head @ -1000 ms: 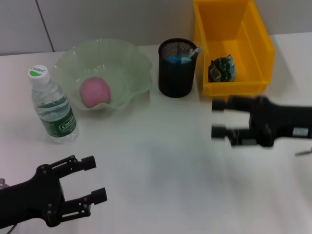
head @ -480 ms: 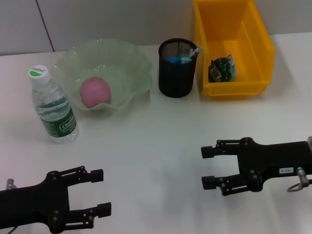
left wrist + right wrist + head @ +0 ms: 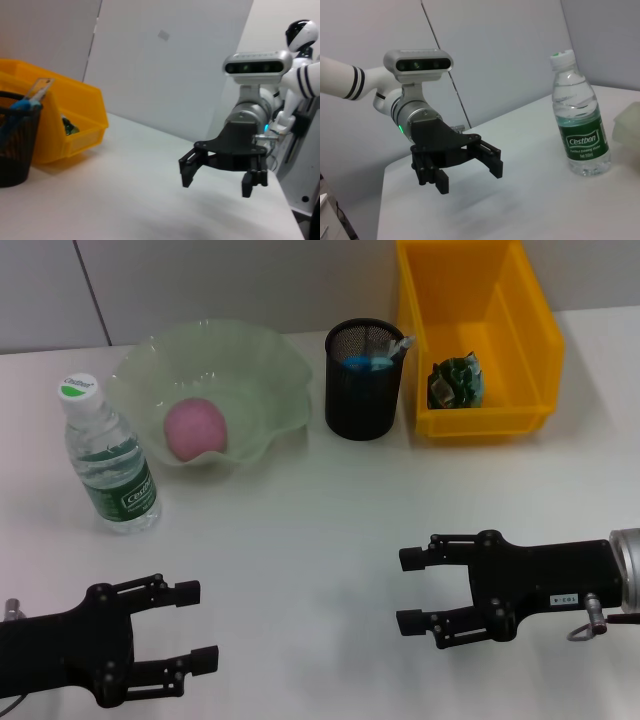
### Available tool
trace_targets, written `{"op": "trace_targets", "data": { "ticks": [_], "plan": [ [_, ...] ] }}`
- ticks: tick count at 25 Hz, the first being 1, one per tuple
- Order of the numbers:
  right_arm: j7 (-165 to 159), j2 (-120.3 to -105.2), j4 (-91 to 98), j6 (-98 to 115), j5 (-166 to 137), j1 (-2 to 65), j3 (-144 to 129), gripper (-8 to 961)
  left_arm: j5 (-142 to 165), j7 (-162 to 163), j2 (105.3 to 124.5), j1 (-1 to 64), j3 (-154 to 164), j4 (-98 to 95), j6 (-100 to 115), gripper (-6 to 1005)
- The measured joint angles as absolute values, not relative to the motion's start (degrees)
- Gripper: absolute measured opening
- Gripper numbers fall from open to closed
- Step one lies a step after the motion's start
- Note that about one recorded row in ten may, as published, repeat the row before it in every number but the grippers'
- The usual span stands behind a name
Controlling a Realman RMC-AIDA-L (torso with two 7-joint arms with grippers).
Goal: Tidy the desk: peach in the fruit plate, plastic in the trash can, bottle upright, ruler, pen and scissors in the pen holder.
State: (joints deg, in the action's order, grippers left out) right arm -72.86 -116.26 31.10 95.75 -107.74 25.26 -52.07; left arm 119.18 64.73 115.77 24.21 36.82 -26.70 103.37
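White desk [image 3: 320, 530], upright green-labelled bottle [image 3: 105, 460], pink peach [image 3: 194, 428] in fruit plate [image 3: 270, 370].

Two black grippers on silver-grey wrists
Left gripper [image 3: 195, 625] and right gripper [image 3: 408, 590] have black fingers; each wrist carries a silver camera bar, white arms banded black.

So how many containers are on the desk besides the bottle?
3: the fruit plate at back left beside the bottle, the pen holder in the middle, the trash can at back right.
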Motion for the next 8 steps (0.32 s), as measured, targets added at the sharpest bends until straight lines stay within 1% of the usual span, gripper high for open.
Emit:
{"op": "trace_targets", "data": {
  "ticks": [8],
  "plan": [
    [-72.4, -116.54, 31.2, 95.2, -107.8, 25.3, -52.1, 817, 119.2, 64.7, 115.83, 24.5, 36.8, -26.8, 102.6, 808]
  ]
}}
